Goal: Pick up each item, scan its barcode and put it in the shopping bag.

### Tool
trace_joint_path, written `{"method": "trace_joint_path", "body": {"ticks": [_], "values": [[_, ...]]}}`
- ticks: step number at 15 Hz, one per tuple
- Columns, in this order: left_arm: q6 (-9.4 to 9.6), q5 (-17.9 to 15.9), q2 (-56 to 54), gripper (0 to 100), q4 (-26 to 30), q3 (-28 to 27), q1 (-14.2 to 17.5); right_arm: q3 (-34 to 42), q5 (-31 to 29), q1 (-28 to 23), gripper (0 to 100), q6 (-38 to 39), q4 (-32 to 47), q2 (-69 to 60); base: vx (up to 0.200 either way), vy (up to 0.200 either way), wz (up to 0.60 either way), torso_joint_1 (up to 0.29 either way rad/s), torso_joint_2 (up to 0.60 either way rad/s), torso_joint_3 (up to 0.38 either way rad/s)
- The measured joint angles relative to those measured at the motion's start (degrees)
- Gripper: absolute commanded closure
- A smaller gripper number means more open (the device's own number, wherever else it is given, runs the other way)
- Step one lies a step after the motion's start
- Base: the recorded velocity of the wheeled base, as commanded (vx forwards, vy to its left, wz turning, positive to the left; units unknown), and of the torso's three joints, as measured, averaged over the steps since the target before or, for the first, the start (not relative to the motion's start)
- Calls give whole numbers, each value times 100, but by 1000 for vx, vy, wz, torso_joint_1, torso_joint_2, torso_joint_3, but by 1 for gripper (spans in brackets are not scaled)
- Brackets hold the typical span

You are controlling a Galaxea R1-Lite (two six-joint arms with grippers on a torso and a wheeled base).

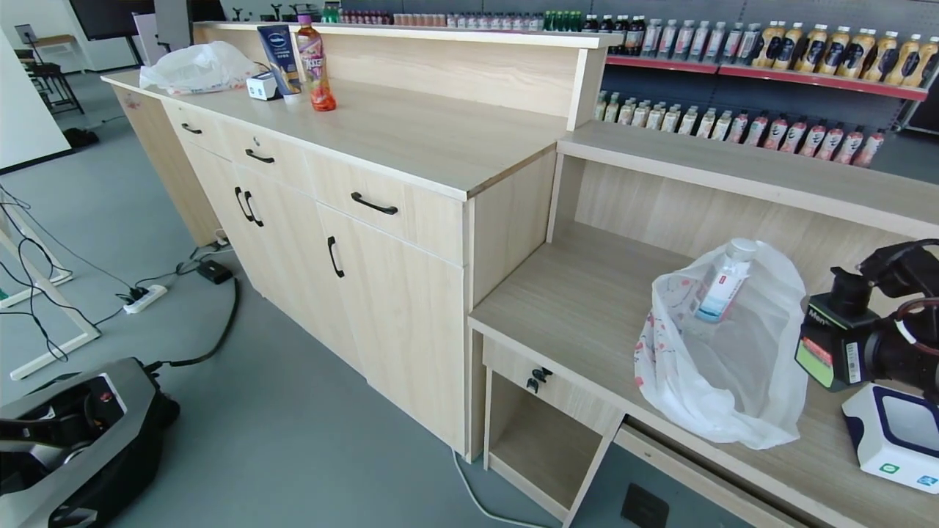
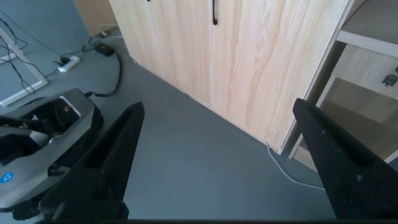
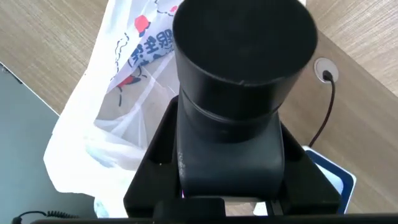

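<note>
Right gripper [image 1: 880, 341]: pinched on the black bottle [image 1: 832, 345], one finger on each side of the body, cap end free. The bottle hangs just above the scanner [image 1: 891, 433] on the low counter [image 1: 587, 301], beside the shopping bag [image 1: 722, 367].

Judgement: it is being carried to the shopping bag to be dropped in. The label faces outward rather than down. The bag stands close by, mouth up, which keeps the drop after the scan short.

Left gripper [image 2: 217, 168]: fingers spread wide, nothing between them, high over the floor, well apart from the work. Probably parked out of the way.

Count, low counter:
- one bottle in hand
- one clear bottle [image 1: 722, 282] in the bag
- one scanner
- one bag

Count, far counter:
- one second bag [image 1: 198, 66]
- one small scanner [image 1: 260, 86]
- one blue tube [image 1: 279, 59]
- one orange drink bottle [image 1: 315, 66]
</note>
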Motion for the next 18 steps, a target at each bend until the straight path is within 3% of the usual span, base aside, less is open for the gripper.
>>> {"method": "trace_joint_path", "body": {"ticks": [7,10,18], "values": [[0,0,0,0,2,0,0,22,180,-13,100,200,-1107,1206,0,0,0,0,0,0],[0,-2,0,0,0,0,0,-20,802,-13,100,285,-1714,1704,0,0,0,0,0,0],[-2,0,0,0,2,0,0,-367,1508,-78,100,304,-3274,3176,0,0,0,0,0,0]]}}
